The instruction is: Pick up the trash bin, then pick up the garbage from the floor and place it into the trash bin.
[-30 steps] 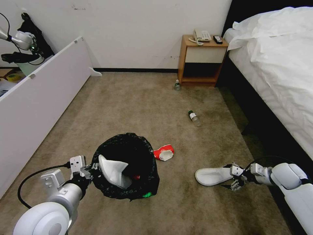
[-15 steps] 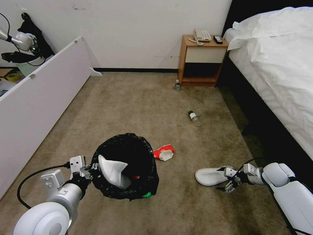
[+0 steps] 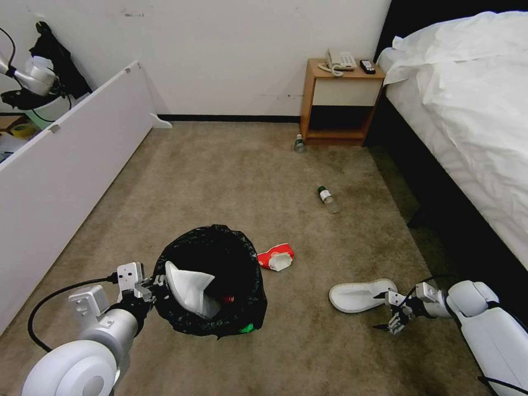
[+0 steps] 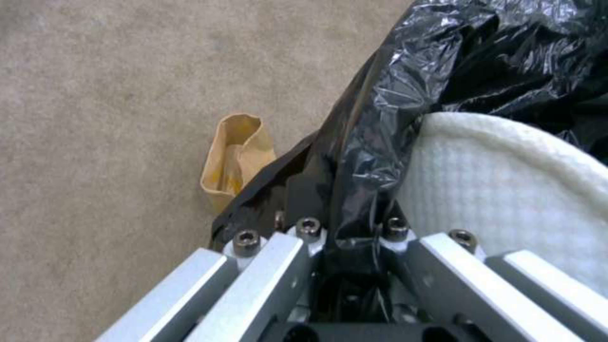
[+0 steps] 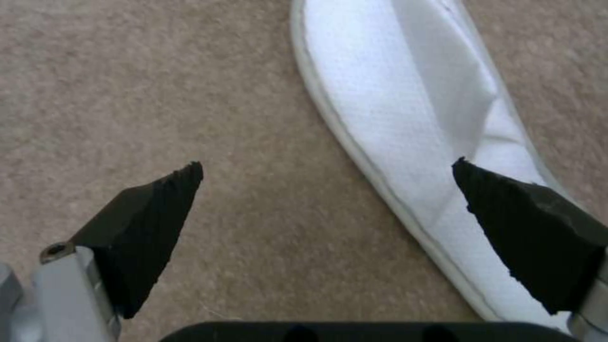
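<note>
While the floor [image 3: 220, 170] spreads beige around everything, the trash bin [image 3: 212, 280] hangs at the robot's left, its black-bagged rim pinched fast in the left hand [image 3: 146, 286], one white slipper [image 3: 190, 286] already inside. The second slipper [image 3: 360, 294] lies flat on the carpet just left of the right hand [image 3: 391, 313], its long axis running sideways toward that hand. The right hand is spread wide, one fingertip [image 5: 507, 199] over the slipper's edge, and is clearly the nearer one. Smaller litter lies apart: a red-white wrapper [image 3: 276, 257], a green-capped bottle [image 3: 327, 199], and a brown paper bag [image 4: 235, 154] beside the bin. No writing is legible.
</note>
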Controlling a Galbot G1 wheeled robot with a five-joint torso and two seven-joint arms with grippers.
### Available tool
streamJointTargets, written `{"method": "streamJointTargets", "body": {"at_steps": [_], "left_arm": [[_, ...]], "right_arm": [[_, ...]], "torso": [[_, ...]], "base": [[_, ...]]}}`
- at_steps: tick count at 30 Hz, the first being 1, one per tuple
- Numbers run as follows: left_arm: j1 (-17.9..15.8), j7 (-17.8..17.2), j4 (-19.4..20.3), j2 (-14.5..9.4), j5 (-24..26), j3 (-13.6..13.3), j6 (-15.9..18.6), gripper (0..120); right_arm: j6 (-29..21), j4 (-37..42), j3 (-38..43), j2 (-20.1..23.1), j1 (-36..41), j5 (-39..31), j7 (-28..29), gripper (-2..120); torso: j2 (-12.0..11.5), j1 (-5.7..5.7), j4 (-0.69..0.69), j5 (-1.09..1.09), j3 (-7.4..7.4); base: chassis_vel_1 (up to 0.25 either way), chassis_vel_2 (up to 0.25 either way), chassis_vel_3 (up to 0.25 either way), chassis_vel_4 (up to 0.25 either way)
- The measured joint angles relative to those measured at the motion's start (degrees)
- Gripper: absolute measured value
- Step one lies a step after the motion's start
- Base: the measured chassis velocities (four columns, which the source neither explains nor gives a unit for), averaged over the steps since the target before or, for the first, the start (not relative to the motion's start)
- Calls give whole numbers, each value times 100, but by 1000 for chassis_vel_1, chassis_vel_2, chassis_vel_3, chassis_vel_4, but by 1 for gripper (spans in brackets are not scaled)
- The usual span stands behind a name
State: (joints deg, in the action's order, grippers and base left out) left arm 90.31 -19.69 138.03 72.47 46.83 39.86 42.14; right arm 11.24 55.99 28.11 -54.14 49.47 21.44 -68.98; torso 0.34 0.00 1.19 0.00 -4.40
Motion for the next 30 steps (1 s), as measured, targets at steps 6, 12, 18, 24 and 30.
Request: {"method": "streamJointTargets", "body": {"at_steps": [6, 12, 18, 24, 30], "left_arm": [[-4, 1, -11, -1, -16, -8, 0, 1], [-4, 7, -26, 0, -26, -18, 0, 1], [-6, 12, -38, 7, -35, -39, 0, 1], [-6, 18, -45, -7, -35, -25, 0, 1], [-11, 29, -58, -21, -20, -7, 0, 1]], "right_arm": [[73, -88, 110, 30, -54, 40, -3, 100], [96, -133, 190, 87, -113, 33, -9, 100], [108, -319, 234, 38, -325, 133, 117, 100], [150, -530, 239, -92, -562, 359, 252, 100], [147, -655, 223, -194, -732, 380, 422, 100]], "torso": [[0, 0, 0, 0, 0], [0, 0, 1, 0, 0], [0, 0, 0, 0, 0], [0, 0, 0, 0, 0], [0, 0, 0, 0, 0]], "base": [[0, 0, 0, 0], [0, 0, 0, 0], [0, 0, 0, 0], [0, 0, 0, 0], [0, 0, 0, 0]]}}
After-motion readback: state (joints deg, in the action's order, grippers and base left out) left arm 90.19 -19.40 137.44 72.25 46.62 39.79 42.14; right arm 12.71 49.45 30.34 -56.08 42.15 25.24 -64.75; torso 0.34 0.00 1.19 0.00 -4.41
